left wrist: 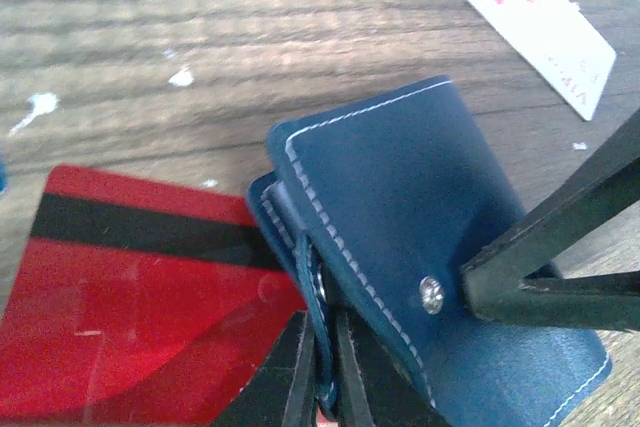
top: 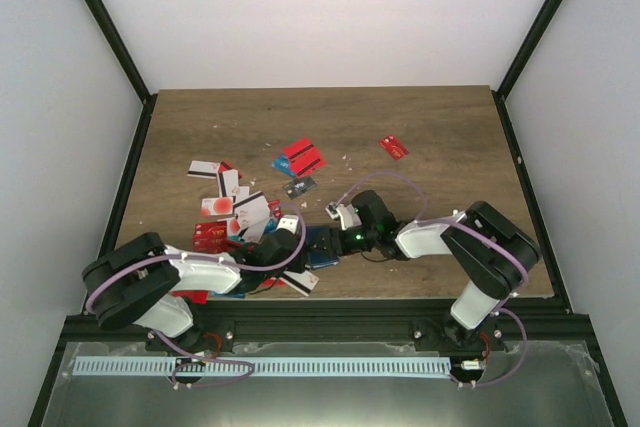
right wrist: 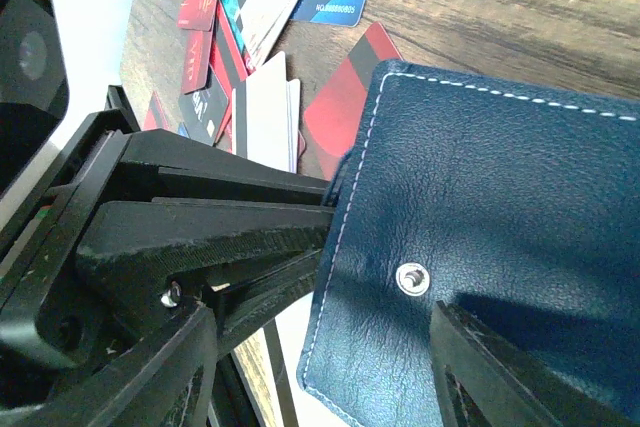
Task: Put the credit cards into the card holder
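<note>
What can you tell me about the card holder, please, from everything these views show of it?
The card holder is a small dark navy-blue wallet that looks like leather, edged with pale stitching and bearing a silver snap stud. It sits near the table's front edge between both arms. Its leaves are slightly parted at one edge. The left claw pinches that edge; the right claw is partly open at the opposite side. A red card with a black stripe lies partly beneath it.

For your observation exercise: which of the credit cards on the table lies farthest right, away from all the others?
The lone red card at the far right of the table. Every other card sits in the cluster left of it.
</note>
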### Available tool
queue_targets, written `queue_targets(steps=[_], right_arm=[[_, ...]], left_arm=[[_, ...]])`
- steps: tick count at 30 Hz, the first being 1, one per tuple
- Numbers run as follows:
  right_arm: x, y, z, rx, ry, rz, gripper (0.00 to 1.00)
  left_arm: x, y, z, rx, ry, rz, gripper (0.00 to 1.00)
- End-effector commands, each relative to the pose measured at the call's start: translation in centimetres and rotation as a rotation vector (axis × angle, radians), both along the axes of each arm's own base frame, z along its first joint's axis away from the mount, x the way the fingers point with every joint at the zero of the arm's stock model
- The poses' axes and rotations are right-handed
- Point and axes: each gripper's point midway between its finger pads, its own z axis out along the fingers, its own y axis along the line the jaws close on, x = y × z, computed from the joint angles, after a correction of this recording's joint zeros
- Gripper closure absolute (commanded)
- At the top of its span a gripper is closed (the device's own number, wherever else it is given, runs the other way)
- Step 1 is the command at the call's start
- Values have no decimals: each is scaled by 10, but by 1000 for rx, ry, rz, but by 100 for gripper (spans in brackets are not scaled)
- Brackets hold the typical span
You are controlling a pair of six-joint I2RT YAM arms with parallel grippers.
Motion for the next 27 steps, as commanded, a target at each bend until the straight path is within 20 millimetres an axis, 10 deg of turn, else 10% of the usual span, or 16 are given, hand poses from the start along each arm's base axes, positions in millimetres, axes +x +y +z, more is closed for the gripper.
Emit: queue_targets(steps=[1, 11, 27], right_arm=[[-41, -60, -89, -368, 237, -77, 39], [-41, -66, -97, -414, 253, -99, 40], [-17, -41, -50, -359, 159, -47, 41]], left_arm=[[-6, 33, -16, 20, 85, 160, 91], [-3, 87, -11, 36, 94, 408, 78], [-12, 45, 58, -154, -67, 78, 62]])
